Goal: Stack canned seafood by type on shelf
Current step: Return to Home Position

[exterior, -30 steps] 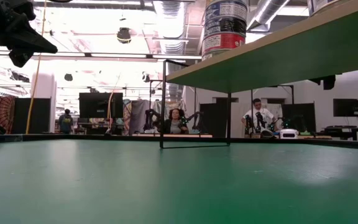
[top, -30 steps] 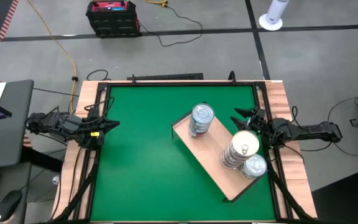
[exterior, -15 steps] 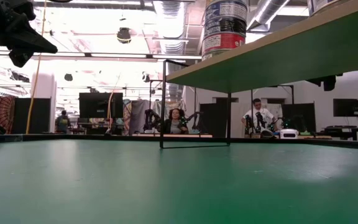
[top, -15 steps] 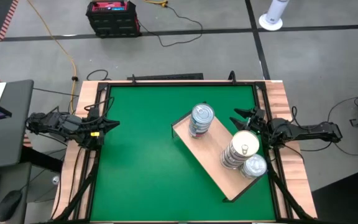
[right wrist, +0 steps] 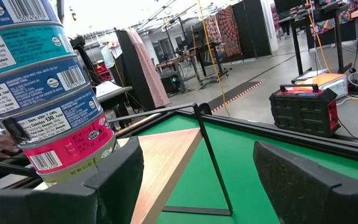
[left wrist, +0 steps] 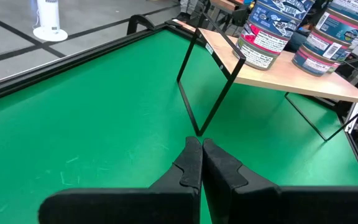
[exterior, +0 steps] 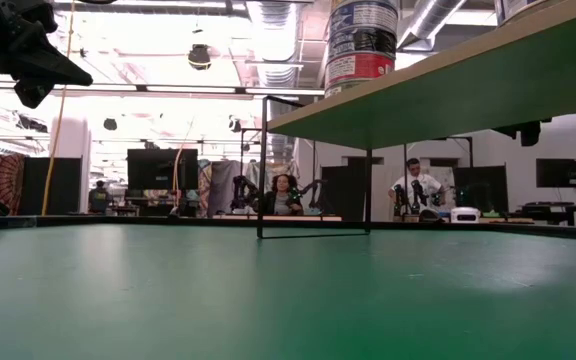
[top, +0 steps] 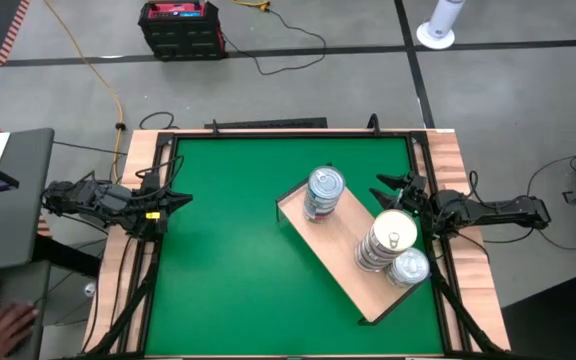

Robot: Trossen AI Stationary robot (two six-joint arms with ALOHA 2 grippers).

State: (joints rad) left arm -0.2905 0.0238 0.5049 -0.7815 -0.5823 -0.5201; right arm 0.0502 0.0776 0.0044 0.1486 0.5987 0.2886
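Note:
The shelf, a light-wood board on thin black wire legs, stands slantwise above the green mat at the table's right. Three stacks of canned seafood rest on it: a silver-lidded one at its far end, a gold-lidded one and a silver-lidded one toward its near end. My left gripper hovers shut at the table's left edge; its wrist view shows the fingers together. My right gripper hovers open at the right edge beside the shelf, its fingers wide apart, next to a stack.
The shelf's wire legs stand on the mat. A wood-slat rim and black rails border the table. A person's hand lies on the desk left of the table. People sit in the room beyond.
Both arms have kept still. A person's hand has come onto the desk left of the table, where a mouse lay.

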